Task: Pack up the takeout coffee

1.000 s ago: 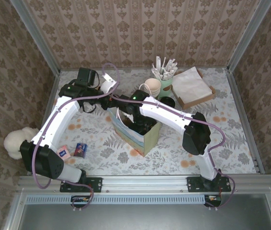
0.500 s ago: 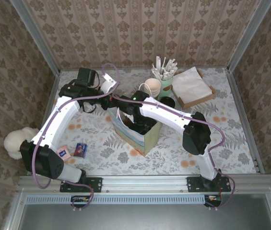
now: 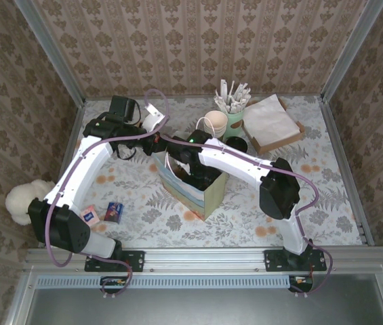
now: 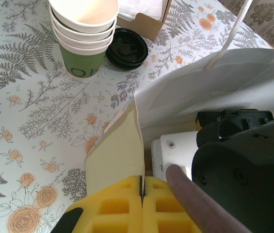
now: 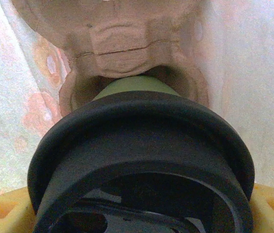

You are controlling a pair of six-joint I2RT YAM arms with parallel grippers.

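A paper bag (image 3: pixel 191 186) stands open mid-table. My left gripper (image 4: pixel 142 194) is shut on the bag's cream rim (image 4: pixel 117 155), and my left gripper (image 3: pixel 158 141) holds that side out. My right arm (image 3: pixel 232 157) reaches down into the bag. In the right wrist view, the takeout coffee cup, green with a black lid (image 5: pixel 141 145), sits between my yellow fingers (image 5: pixel 3 211). My right gripper (image 5: pixel 137 208) is shut on it at the lid. The cup's green body (image 5: pixel 137 85) drops into a well of the brown pulp carrier (image 5: pixel 122 43) at the bag's bottom.
A stack of green cups (image 3: pixel 216 122) and a loose black lid (image 3: pixel 236 144) stand behind the bag. A green cup of white sticks (image 3: pixel 234 112) and a box of napkins (image 3: pixel 270 118) are at the back right. Two small packets (image 3: pixel 103 213) lie front left.
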